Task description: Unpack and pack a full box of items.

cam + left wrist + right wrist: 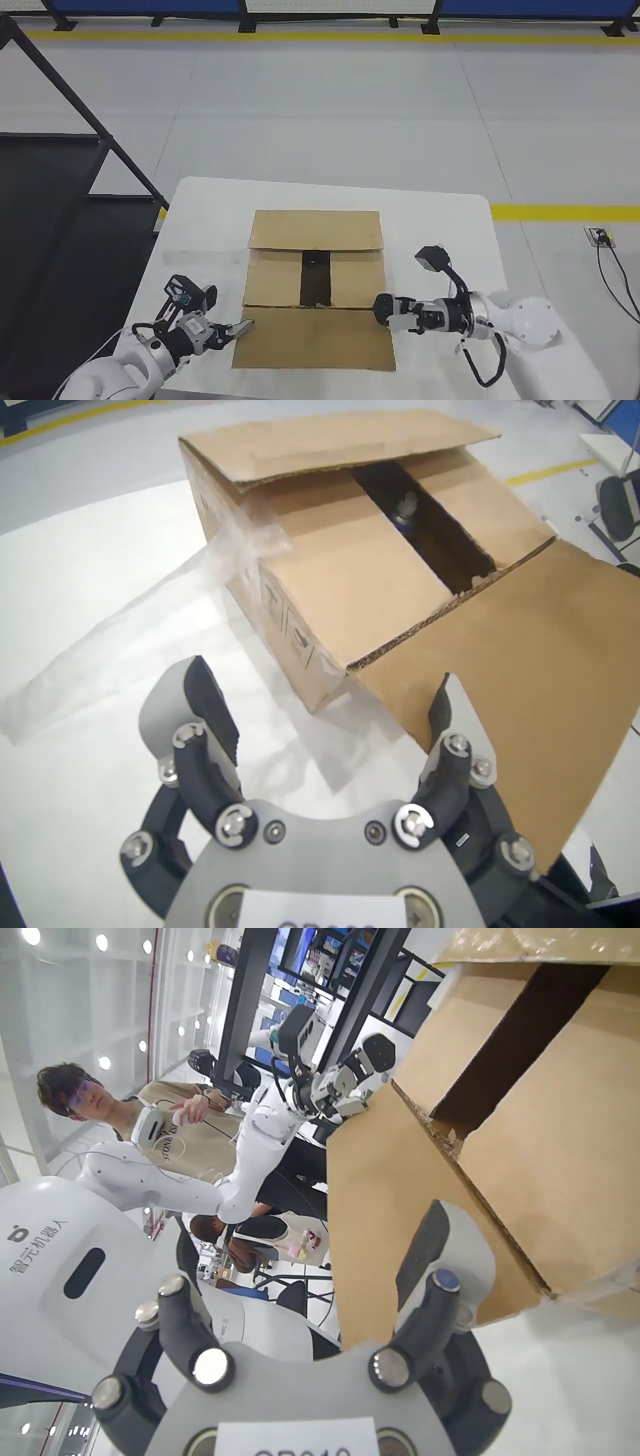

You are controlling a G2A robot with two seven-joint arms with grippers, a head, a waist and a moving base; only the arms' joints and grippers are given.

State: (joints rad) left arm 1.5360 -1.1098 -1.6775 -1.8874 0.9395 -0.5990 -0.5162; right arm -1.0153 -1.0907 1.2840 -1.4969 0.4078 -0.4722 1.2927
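A brown cardboard box [315, 232] stands mid-table with its front and back outer flaps folded out. The inner flaps leave a dark gap [425, 530], and a dark bottle top [406, 507] shows inside it. My left gripper [330, 705] is open at the left corner of the front flap [525, 680], with one finger [450, 710] close against the flap's edge. My right gripper [300, 1273] is open at that flap's right edge [370, 1208], and the cardboard runs between its fingers [435, 1238]. In the top view the left gripper [240, 327] and right gripper [380, 309] flank the front flap [315, 342].
A strip of clear tape [150, 615] hangs from the box's left corner onto the white table [440, 225]. A black frame and dark panel [50, 200] stand left of the table. Bare tabletop lies on both sides of the box.
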